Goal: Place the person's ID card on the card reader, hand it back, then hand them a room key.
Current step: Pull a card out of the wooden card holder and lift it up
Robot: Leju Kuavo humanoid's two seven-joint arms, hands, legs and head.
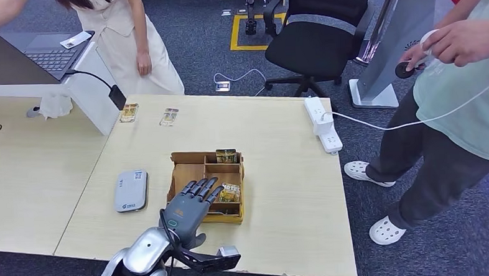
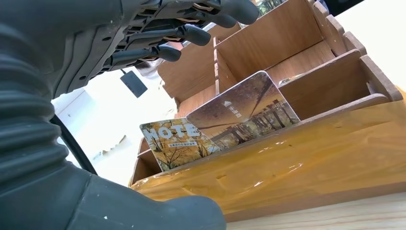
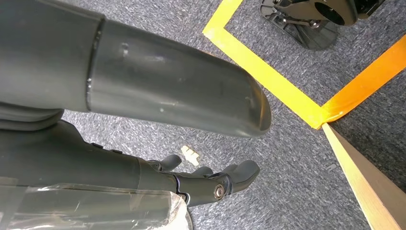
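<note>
The left hand (image 1: 192,205) hovers with fingers spread and empty over the wooden organizer (image 1: 184,160), room key cards (image 2: 218,124) propped upright just beneath its fingertips for easy pinching, while the right hand (image 3: 210,184) hangs loosely curled, holding nothing, beside the floor

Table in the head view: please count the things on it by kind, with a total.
Loose cards near the far edge: 2
Card reader: 1
Wooden organizer box: 1
Power strip: 1
Total: 5, not counting the cards inside the box.
</note>
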